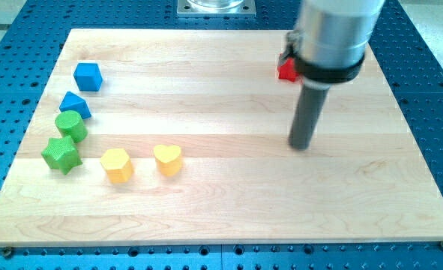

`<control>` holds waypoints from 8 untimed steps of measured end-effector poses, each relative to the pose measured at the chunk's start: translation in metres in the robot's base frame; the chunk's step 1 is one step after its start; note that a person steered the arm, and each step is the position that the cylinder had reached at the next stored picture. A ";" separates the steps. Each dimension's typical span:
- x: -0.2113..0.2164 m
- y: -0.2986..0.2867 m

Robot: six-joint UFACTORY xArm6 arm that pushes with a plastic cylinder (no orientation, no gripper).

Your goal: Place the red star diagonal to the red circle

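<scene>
A red block (pixel 285 70) shows near the view's top right, mostly hidden behind the arm's silver body, so I cannot tell its shape or whether a second red block lies behind it. My tip (pixel 301 145) rests on the wooden board, below the red block and a little to its right, apart from it.
At the view's left stand a blue cube (pixel 88 76), a blue triangle-like block (pixel 75 104), a green cylinder (pixel 70 124) and a green star (pixel 61 153). A yellow hexagon (pixel 117 165) and a yellow heart (pixel 168 159) sit lower centre-left. The board's right edge (pixel 420 142) is well away to the right of my tip.
</scene>
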State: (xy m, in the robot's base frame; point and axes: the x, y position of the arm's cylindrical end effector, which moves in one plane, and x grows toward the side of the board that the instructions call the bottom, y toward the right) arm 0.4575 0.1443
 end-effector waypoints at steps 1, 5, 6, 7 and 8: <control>-0.055 0.075; -0.160 0.007; -0.140 -0.061; -0.075 -0.072; -0.063 -0.062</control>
State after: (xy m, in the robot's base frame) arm 0.3946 0.0818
